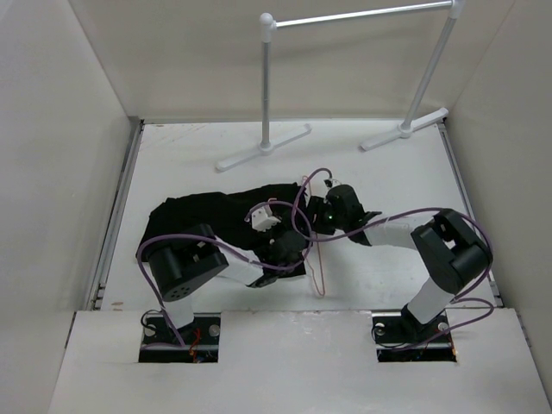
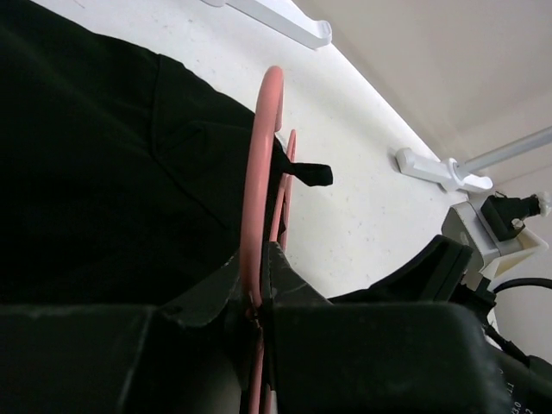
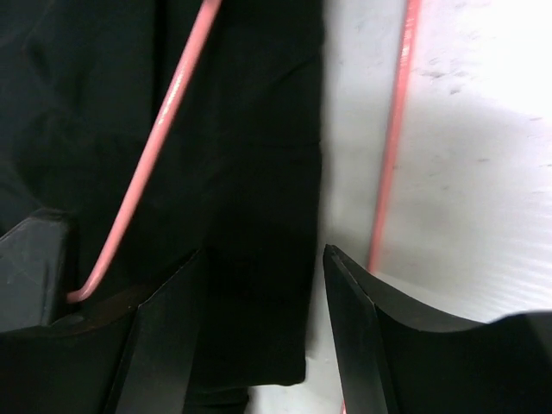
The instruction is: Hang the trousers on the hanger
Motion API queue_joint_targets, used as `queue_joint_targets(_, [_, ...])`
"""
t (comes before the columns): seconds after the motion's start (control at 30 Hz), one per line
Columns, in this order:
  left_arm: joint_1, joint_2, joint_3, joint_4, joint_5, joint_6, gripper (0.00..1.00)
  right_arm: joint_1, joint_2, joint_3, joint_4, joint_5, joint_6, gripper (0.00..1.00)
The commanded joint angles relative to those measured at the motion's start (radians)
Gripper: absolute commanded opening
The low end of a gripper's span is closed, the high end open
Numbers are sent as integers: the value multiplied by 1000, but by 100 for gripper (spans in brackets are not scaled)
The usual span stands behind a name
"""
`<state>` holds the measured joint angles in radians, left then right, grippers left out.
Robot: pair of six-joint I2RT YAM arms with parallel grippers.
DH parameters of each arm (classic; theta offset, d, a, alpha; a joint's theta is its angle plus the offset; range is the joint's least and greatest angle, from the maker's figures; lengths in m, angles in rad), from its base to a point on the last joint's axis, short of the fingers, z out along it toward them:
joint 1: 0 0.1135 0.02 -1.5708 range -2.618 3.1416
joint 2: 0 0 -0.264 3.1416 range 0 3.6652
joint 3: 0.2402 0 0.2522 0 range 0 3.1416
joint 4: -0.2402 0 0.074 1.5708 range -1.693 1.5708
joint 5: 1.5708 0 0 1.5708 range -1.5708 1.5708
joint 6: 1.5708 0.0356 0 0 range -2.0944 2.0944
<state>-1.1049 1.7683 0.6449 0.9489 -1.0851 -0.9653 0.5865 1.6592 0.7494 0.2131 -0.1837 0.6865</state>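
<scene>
The black trousers [image 1: 211, 220] lie crumpled on the white table, left of centre. The pink-red wire hanger [image 2: 262, 147] stands on edge against them. My left gripper [image 2: 259, 263] is shut on the hanger's wire; in the top view it [image 1: 289, 250] sits at the trousers' right edge. My right gripper [image 3: 263, 272] is open, its fingers [image 3: 168, 328] on either side of a strip of the trousers [image 3: 250, 172]. One hanger wire [image 3: 159, 138] crosses the fabric and another [image 3: 392, 147] runs over the bare table. In the top view the right gripper [image 1: 319, 216] is beside the left one.
The white-and-silver garment rail [image 1: 358, 15] stands at the back, its feet [image 1: 263, 148] on the table behind the trousers; both feet show in the left wrist view [image 2: 289, 21]. Walls close in the left, right and back. Purple cables [image 1: 302, 194] loop over both arms.
</scene>
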Motion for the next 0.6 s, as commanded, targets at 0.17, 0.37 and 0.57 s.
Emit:
queue_joint_targets(0.17, [-2,-79,-73,34,-45,-9,4,37,63,-116,268,-131,206,62])
queue_joint_targets(0.37, [0,-101,-97,39,-45,-9,4,66,106,-150,397,-171,329,34])
queue_joint_targets(0.57, [15,-164,-163,25,-41,-9,4,-15,-53,-180,416,-161,372,12])
